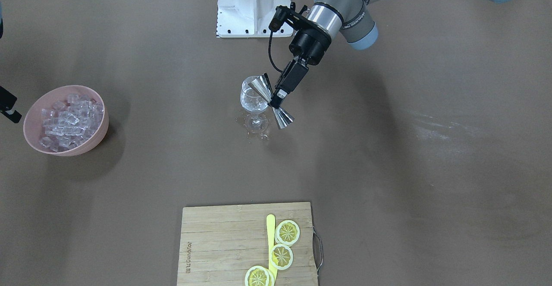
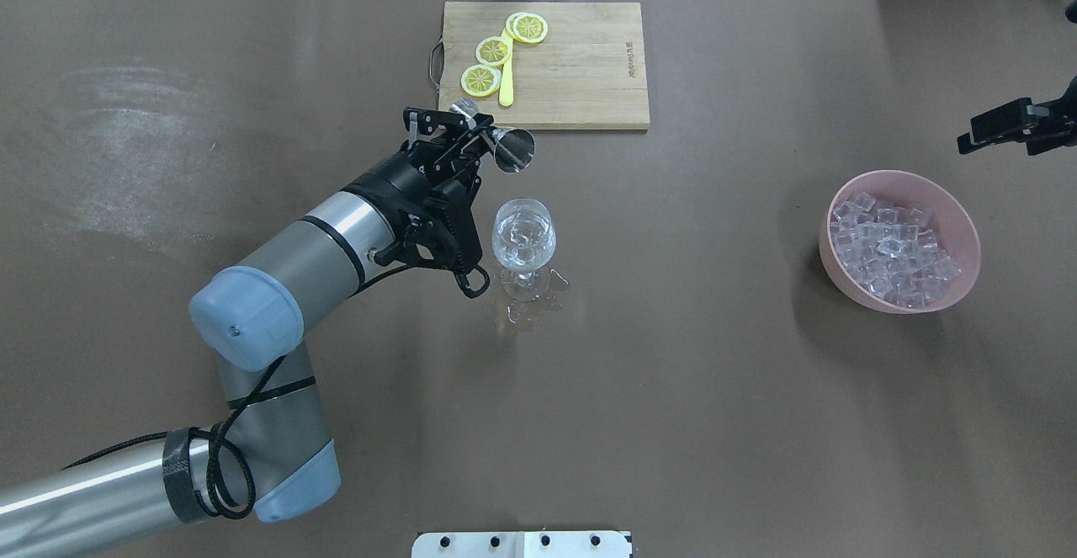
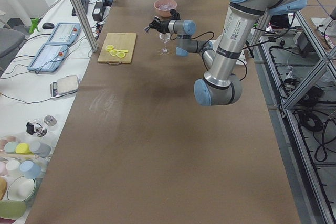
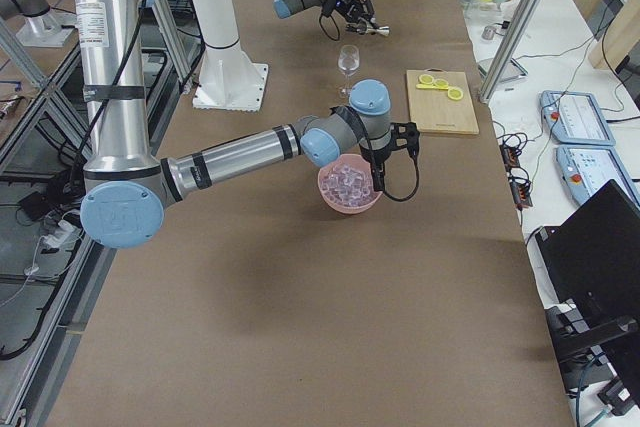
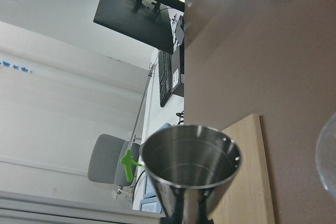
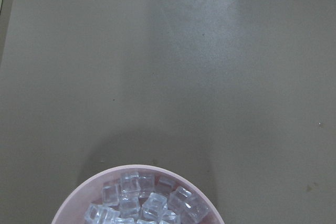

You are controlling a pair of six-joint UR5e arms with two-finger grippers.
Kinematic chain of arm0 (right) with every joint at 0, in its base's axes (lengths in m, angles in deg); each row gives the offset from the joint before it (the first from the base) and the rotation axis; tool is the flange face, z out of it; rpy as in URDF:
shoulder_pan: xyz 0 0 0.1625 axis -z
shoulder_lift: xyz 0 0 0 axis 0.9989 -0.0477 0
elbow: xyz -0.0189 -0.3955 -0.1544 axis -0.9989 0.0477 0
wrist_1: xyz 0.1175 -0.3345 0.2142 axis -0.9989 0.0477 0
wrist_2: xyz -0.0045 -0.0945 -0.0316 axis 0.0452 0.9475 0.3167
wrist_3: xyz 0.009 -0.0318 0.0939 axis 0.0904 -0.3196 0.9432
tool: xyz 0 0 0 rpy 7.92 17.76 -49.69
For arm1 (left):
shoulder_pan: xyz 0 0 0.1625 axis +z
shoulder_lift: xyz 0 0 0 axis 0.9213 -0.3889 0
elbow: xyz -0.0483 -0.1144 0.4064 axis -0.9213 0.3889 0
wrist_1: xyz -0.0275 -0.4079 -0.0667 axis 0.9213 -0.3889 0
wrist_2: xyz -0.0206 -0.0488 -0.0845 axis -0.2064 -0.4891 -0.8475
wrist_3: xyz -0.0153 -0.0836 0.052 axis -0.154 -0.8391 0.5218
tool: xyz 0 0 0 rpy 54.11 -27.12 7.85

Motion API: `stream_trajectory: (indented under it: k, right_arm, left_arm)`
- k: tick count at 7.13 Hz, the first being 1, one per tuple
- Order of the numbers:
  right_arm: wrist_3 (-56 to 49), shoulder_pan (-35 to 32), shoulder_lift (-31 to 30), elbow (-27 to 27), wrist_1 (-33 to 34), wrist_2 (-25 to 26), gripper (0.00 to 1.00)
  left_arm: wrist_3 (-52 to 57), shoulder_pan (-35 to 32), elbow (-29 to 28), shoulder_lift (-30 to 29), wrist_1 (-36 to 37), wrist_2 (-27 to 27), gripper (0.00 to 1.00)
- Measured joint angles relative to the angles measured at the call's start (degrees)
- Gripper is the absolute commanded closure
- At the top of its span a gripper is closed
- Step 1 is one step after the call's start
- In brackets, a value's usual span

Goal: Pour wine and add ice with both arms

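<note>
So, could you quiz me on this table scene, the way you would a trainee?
1. True or false: the left pincer grips a metal measuring cup by its narrow middle, close to the wine glass.
2. How many lemon slices lie on the wooden board?
3. Where is the heap of ice? A in a pink bowl; B on a plate; C in a bucket.
Key: 1 true; 2 three; 3 A.
</note>
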Motion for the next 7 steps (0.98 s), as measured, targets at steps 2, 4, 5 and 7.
stream_trajectory:
  k: [2, 4, 5, 7]
  right_arm:
    - [0.11, -0.02, 0.00, 0.07, 0.01, 0.08, 0.00]
    - [0.12, -0.03, 0.08, -0.05, 0.01, 0.16, 0.00]
    - [0.11, -0.02, 0.24, -0.25, 0.00, 0.15, 0.00]
    - [-0.02, 0.01, 0.48, -0.71, -0.01, 0.23, 0.00]
  left_arm:
    - [-16.25, -0.22, -0.22, 2.77, -3.41, -0.90, 1.00]
    - [-28.05, -1.79, -0.23, 6.70, -6.18, -0.39, 1.00]
    - [-33.68, -3.15, -0.26, 8.81, -6.50, -0.36, 1.00]
    - [-48.47, -5.35, -0.40, 13.32, -6.67, -0.83, 1.00]
